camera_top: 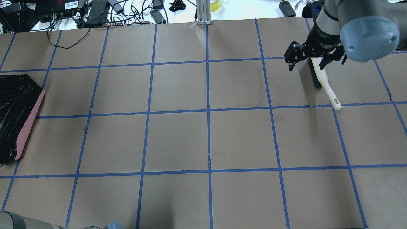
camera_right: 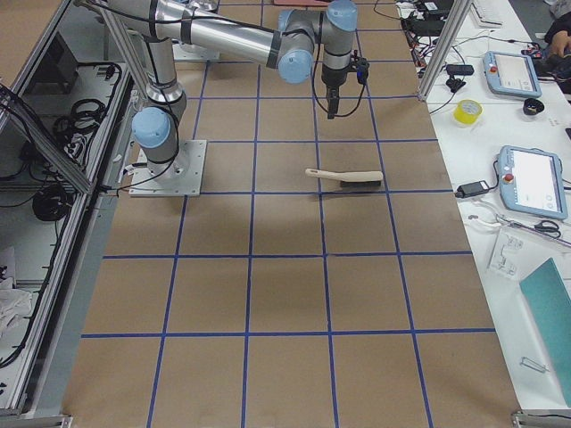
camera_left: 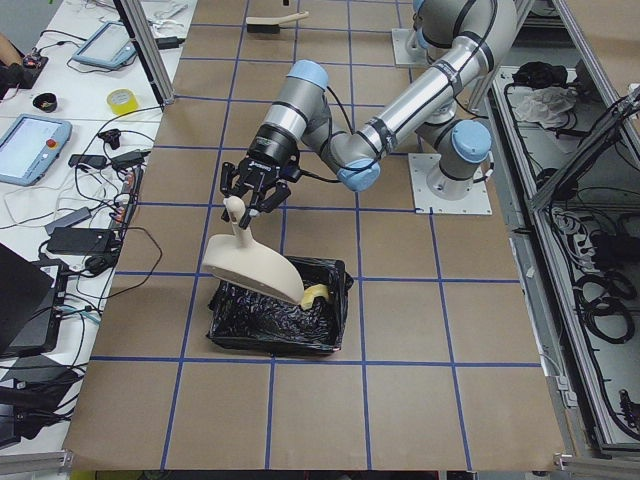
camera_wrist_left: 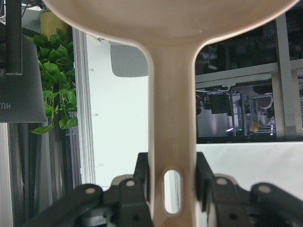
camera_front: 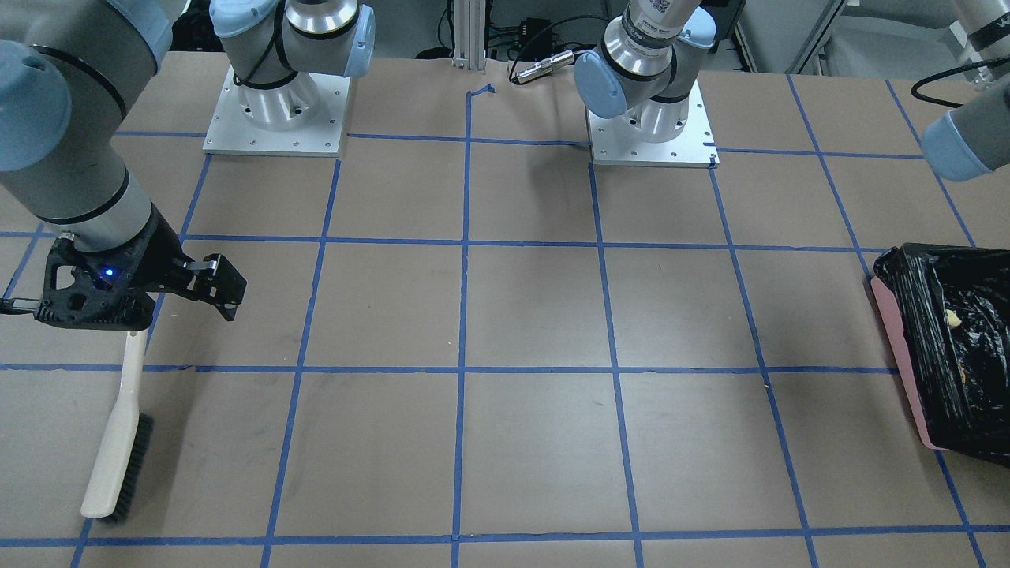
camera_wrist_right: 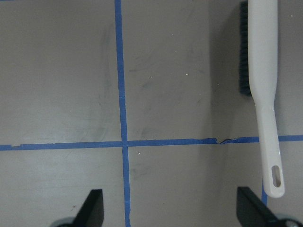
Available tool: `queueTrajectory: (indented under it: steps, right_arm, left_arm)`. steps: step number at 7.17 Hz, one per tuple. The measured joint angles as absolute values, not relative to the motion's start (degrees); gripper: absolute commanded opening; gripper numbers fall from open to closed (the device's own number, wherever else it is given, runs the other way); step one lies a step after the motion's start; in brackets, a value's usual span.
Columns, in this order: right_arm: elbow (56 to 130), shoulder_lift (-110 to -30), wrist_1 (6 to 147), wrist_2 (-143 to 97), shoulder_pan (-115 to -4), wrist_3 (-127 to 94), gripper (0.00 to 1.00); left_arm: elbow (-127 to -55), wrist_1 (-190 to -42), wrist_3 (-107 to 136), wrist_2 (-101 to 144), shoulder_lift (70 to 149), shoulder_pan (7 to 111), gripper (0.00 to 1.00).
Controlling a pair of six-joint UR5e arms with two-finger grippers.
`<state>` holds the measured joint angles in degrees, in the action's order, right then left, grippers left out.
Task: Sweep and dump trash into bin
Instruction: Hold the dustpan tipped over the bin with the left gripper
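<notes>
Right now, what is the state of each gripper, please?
Left gripper: closed on the dustpan handle.
Right gripper: open, empty; the brush lies free.

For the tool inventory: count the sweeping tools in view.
2. The brush lies on the table near the open right gripper; the dustpan, held by the left gripper, tilts into the bin. None seems hidden.
</notes>
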<state>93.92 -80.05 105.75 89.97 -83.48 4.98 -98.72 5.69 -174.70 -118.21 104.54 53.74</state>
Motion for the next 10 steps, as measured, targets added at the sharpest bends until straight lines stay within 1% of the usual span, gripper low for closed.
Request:
queueTrajectory:
  steps: [3, 6, 9, 10]
  right_arm:
    - [93.9, -80.1, 106.0, 89.9, -84.0, 4.4, 1.0]
    - [93.9, -80.1, 106.2, 90.0, -86.6, 1.2, 1.0]
    - [94.3, -79.9, 106.2, 90.1, -86.9, 1.1, 1.0]
    - [94.4, -79.9, 106.2, 90.0, -86.9, 1.2, 1.0]
  left_arm:
    - [-100.6, 6.6, -174.0, -118.1, 105.1, 51.2, 0.04]
    - [-98.0, -0.8, -173.2, -121.5, 104.4, 53.0, 0.04]
    - [-100.9, -3.0, -169.4, -123.2, 104.0, 49.8, 0.03]
    - [-100.8, -4.0, -168.4, -124.5, 103.6, 50.3, 0.03]
